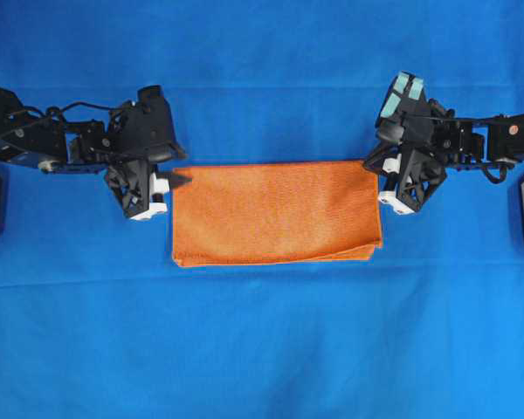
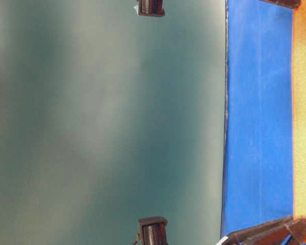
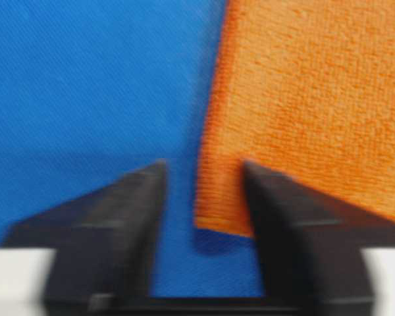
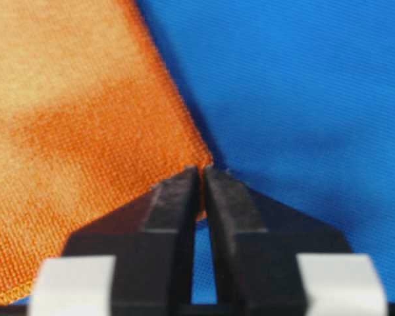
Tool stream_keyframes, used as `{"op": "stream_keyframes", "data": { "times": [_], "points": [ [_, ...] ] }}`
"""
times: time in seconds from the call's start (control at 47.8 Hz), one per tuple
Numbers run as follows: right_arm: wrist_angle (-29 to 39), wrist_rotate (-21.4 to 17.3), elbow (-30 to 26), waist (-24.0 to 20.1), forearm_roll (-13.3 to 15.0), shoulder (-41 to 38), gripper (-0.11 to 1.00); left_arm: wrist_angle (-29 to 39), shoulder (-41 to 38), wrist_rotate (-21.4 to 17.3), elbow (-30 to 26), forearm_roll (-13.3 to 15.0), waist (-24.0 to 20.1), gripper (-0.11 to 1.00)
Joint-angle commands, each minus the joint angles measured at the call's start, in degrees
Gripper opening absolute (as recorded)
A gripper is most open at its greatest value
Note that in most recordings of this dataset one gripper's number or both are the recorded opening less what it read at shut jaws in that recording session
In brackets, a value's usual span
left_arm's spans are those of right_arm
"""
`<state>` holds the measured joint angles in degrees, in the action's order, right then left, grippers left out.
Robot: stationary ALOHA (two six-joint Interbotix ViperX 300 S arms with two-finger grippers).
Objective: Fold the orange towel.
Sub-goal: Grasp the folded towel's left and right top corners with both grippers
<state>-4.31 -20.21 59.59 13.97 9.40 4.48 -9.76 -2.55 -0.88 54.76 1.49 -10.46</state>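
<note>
Towel (image 1: pixel 275 212) lies flat on the blue sheet (image 1: pixel 262 349), already folded once, between both arms. The right gripper (image 4: pixel 202 172) pinches its corner tight. The left gripper (image 3: pixel 201 191) has a narrow gap around the edge, so that corner might slip and the fold go crooked.

i see open blue sheet (image 1: pixel 262 349) in front of and behind the orange towel (image 1: pixel 275 212) | left gripper (image 1: pixel 157 188) blocks its left edge | right gripper (image 1: pixel 389 179) blocks its right far corner | nothing else in the way
</note>
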Motion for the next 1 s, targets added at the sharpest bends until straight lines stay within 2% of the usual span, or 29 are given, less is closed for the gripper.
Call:
{"op": "stream_keyframes", "data": {
  "times": [0.0, 0.063, 0.126, 0.356, 0.544, 0.816, 0.983],
  "points": [
    [-0.35, 0.0, -0.79, -0.26, 0.18, 0.53, 0.02, 0.35, 0.44, -0.09, -1.05, -0.09, 0.18, 0.25],
    [-0.35, 0.0, -0.79, -0.26, 0.18, 0.53, 0.02, 0.35, 0.53, -0.18, -1.05, -0.09, 0.0, 0.1],
    [-0.44, 0.0, -0.88, -0.26, 0.18, 0.53, 0.02, 0.35, 0.53, -0.7, -1.05, -0.18, -0.35, 0.01],
    [-0.44, -0.09, -0.88, -0.26, 0.18, 0.88, 0.02, 0.7, 0.62, -1.41, -1.49, -0.09, -0.79, 0.01],
    [0.09, -0.26, -1.14, -0.26, 0.09, 3.87, 0.02, 4.75, 2.99, -0.7, -2.72, -0.09, -0.79, 0.01],
    [6.06, -0.53, -1.67, -0.35, 0.09, 16.08, 0.02, 16.08, 13.45, 1.41, -5.62, -0.09, -0.53, 0.01],
    [11.07, -0.62, -2.2, -0.44, 0.09, 23.82, 0.02, 20.21, 19.6, 2.37, -6.06, -0.09, -0.35, 0.01]
  ]
}}
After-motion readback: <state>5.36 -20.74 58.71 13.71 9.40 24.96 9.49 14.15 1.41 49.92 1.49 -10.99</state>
